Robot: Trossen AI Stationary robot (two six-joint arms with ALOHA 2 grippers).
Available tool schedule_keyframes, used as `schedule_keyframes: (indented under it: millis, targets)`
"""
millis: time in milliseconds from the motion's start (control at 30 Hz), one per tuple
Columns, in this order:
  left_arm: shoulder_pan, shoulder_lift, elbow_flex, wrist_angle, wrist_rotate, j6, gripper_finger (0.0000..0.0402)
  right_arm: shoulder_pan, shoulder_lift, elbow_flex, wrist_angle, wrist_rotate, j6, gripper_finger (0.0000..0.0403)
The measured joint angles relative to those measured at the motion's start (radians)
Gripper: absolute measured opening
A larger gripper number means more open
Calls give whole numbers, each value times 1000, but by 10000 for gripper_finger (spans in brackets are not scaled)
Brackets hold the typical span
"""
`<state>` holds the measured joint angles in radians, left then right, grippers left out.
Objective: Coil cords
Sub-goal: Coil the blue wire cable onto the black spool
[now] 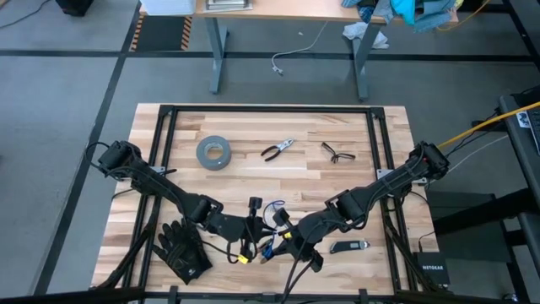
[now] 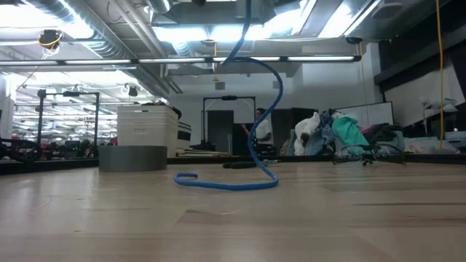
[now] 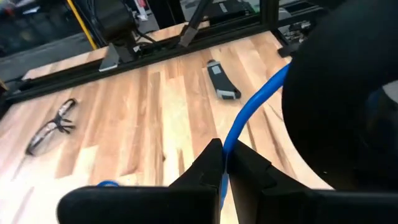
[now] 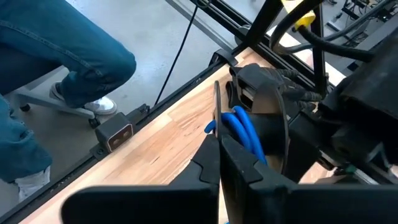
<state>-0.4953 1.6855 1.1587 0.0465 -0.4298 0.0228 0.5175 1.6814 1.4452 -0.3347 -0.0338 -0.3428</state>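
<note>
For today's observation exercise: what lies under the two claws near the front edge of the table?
Both claws, left claw and right claw, are shut on the cords, blue strands bunched over the table. The arms cover how the strands are wound.

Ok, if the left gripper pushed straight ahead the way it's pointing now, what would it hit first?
Most likely the right gripper. The left gripper, shut on the blue cord, points toward it, and in the left wrist view the right arm's dark body looms close ahead. Depth is unclear, so take that as a guess.
</note>
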Motion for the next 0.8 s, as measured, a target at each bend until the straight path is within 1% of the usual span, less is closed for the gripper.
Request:
schedule_keyframes:
  millis: [233, 367, 567, 667, 800]
  targets:
    - [-2, 0, 0, -13, 4, -39, 14, 0, 0, 0, 4, 42, -1, 0]
    - [-4, 0, 0, -26, 4, -49, 41, 3, 0, 0, 4, 52, 0, 0]
    - [-23, 0, 0, -40, 1, -50, 86, 30, -14, 0, -14, 133, 1, 0]
    - [-24, 0, 0, -40, 1, -51, 99, 46, -38, 0, -20, 162, 14, 0]
    - [-24, 0, 0, -39, -2, -54, 107, 67, -72, 0, -42, 223, 47, 0]
